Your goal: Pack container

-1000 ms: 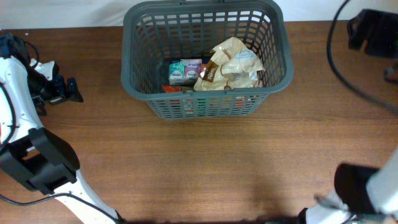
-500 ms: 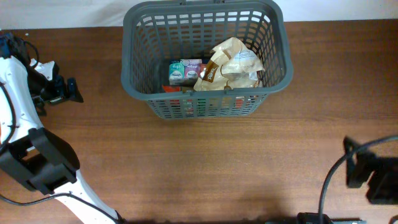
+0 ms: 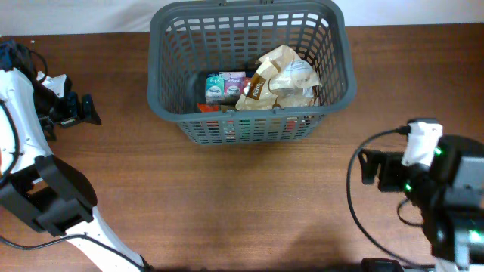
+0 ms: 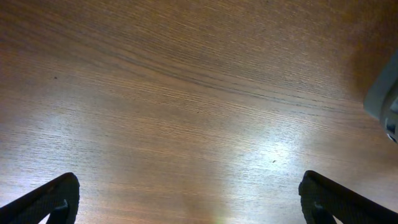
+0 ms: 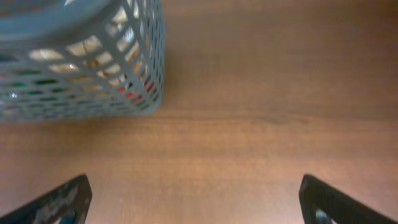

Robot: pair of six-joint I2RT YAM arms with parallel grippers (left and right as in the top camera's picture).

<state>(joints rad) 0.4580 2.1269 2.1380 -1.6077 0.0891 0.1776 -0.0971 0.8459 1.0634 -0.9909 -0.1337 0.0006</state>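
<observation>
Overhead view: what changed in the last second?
The right gripper moved in from the right edge of the table toward the container, open and empty. The left gripper, the container and the tan bag inside it stayed put.

Bare brown wood-grain table (image 3: 249, 196), pale glare on it in the left wrist view. Crumpled tan bag (image 3: 281, 75) touching a teal box (image 3: 215, 88) and pink box (image 3: 233, 81), side by side. Red item (image 3: 208, 107) just below, mostly hidden. White backdrop (image 3: 76, 15) beyond the far edge.
</observation>
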